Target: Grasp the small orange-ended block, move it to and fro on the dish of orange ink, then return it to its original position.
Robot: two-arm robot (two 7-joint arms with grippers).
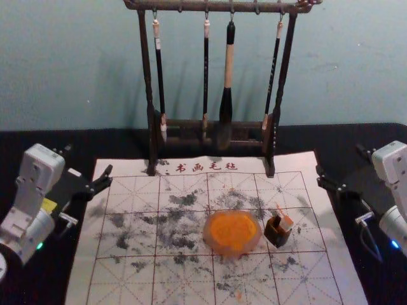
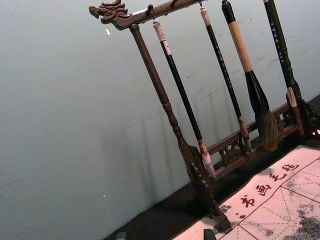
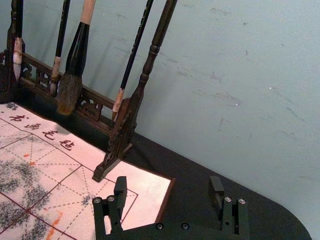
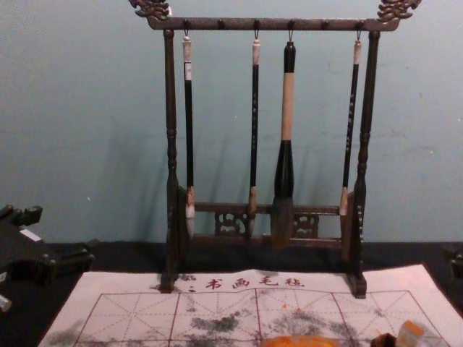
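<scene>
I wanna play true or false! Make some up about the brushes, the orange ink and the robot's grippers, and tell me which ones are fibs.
1. Four brushes hang from the rack. True.
2. The thickest brush hangs farthest left. False: it is third from the left.
3. The right gripper is open. True.
4. The left gripper is holding the block. False: that gripper is open and empty.

Cut off at the edges

The head view crops the near edge of the white gridded mat and top of the dark wooden rack; the chest view crops the round orange-ink dish.
</scene>
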